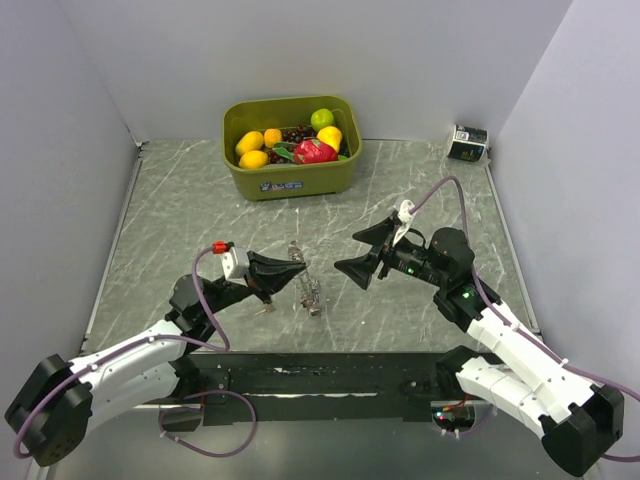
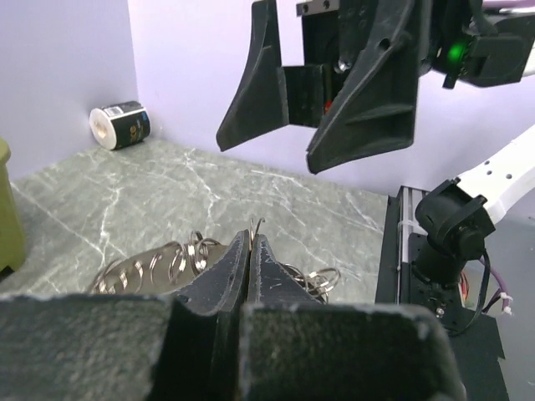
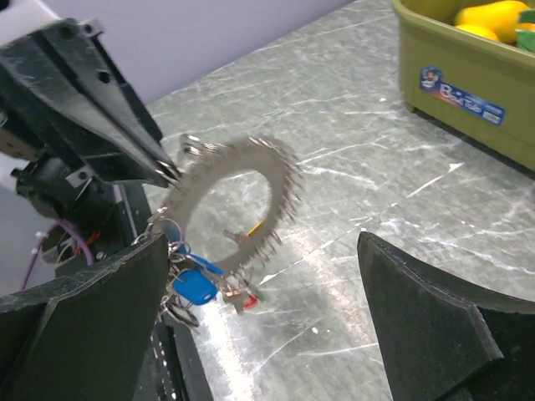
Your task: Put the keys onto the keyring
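The keyring (image 3: 284, 188) is a flat metal hoop fringed with several small split rings. My left gripper (image 1: 297, 268) is shut on its edge and holds it tilted well above the table; in the left wrist view a thin wire loop pokes out between the closed fingertips (image 2: 251, 238). Keys hang from its low side: a blue one and a red one; a yellow one (image 3: 257, 224) lies on the table behind the hoop. My right gripper (image 1: 348, 252) stands wide open just right of the keyring, level with it, with nothing between its fingers (image 3: 92, 326).
A green tub (image 1: 290, 182) of fruit stands at the back centre. A small can (image 1: 467, 142) lies in the far right corner. A black rail (image 1: 330, 368) runs along the near edge between the arm bases. Grey walls close in both sides.
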{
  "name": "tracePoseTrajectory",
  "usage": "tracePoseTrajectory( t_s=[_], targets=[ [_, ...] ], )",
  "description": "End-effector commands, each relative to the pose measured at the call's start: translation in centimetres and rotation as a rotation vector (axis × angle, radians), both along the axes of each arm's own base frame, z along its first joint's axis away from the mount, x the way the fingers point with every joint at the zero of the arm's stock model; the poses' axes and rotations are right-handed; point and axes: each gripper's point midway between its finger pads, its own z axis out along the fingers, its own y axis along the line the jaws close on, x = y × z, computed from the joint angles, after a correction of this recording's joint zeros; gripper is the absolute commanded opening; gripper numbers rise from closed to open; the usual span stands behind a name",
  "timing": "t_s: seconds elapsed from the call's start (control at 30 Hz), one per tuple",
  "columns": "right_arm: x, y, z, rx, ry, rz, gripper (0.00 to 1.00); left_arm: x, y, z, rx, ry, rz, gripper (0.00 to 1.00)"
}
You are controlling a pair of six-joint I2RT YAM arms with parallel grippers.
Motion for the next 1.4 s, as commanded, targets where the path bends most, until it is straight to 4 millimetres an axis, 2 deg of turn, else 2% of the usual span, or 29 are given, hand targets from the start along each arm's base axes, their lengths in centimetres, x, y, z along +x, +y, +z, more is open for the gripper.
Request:
tracePoseTrajectory(
  t_s=[0.0, 0.13, 0.17, 0.23, 0.3, 0.33, 0.4, 0.43, 0.57, 0.73, 0.87, 0.97, 1.13, 1.17, 1.2, 1.23, 1.27, 1.3, 1.33, 1.37],
  targets=[
    [1.3, -0.5, 1.4, 0.057, -0.052, -0.068, 1.00, -0.6, 0.4, 4.8, -0.103, -0.127, -0.041, 0.01],
    [1.6, -1.1, 0.8, 0.050, -0.041, -0.107, 1.00, 0.8, 0.6, 5.2, -0.078, -0.121, -0.014, 0.01],
    [1.6, -1.0, 0.7, 0.046, -0.035, -0.107, 1.00, 1.3, 0.5, 4.7, -0.055, -0.103, -0.009, 0.01],
    [1.8, -0.9, 0.0, 0.021, -0.003, -0.106, 1.00, 2.2, 0.8, 5.3, -0.048, -0.103, 0.011, 0.01],
    [2.5, -0.8, -1.5, -0.017, 0.050, -0.124, 1.00, 3.1, 1.0, 5.1, -0.024, -0.073, 0.029, 0.01],
    [2.7, -0.7, -2.0, -0.030, 0.075, -0.125, 1.00, 3.5, 1.1, 5.8, -0.024, -0.081, 0.035, 0.01],
    [3.3, -0.5, -3.7, -0.089, 0.128, -0.125, 1.00, 4.5, 1.8, 6.0, -0.009, -0.066, 0.073, 0.01],
    [3.4, -0.4, -3.8, -0.105, 0.150, -0.120, 1.00, 5.0, 2.0, 6.1, 0.005, -0.050, 0.088, 0.01],
    [3.6, 0.3, -5.0, -0.117, 0.204, -0.101, 1.00, 6.5, 4.1, 7.0, 0.040, -0.035, 0.190, 0.01],
    [3.2, 1.2, -6.6, -0.139, 0.251, -0.042, 1.00, 8.3, 8.2, 7.5, 0.078, 0.000, 0.354, 0.01],
    [2.8, 2.7, -7.7, -0.155, 0.306, 0.053, 1.00, 8.3, 12.3, 8.4, 0.051, 0.004, 0.488, 0.01],
    [2.9, 3.7, -9.2, -0.178, 0.350, 0.077, 1.00, 8.2, 14.2, 8.4, 0.050, 0.025, 0.545, 0.01],
    [2.6, 5.9, -11.4, -0.256, 0.364, 0.093, 1.00, 8.1, 15.7, 7.9, 0.081, 0.047, 0.561, 0.01],
    [2.6, 6.3, -12.3, -0.274, 0.379, 0.098, 1.00, 8.1, 15.9, 7.7, 0.089, 0.052, 0.555, 0.01],
    [2.6, 6.9, -12.2, -0.272, 0.383, 0.107, 1.00, 8.1, 15.8, 7.2, 0.094, 0.066, 0.541, 0.01],
    [2.1, 7.7, -12.2, -0.276, 0.383, 0.131, 1.00, 8.3, 16.5, 7.1, 0.095, 0.071, 0.561, 0.01],
    [2.0, 8.2, -13.1, -0.291, 0.402, 0.139, 1.00, 8.3, 16.8, 6.9, 0.095, 0.078, 0.555, 0.01],
    [1.9, 8.8, -12.8, -0.290, 0.393, 0.155, 0.99, 8.4, 17.0, 6.2, 0.097, 0.091, 0.555, 0.01],
    [1.2, 9.8, -12.9, -0.293, 0.386, 0.187, 0.99, 8.3, 17.1, 6.2, 0.091, 0.081, 0.550, 0.01],
    [1.0, 10.4, -13.9, -0.308, 0.400, 0.203, 0.98, 8.3, 17.5, 6.0, 0.089, 0.082, 0.562, 0.01]
  ],
)
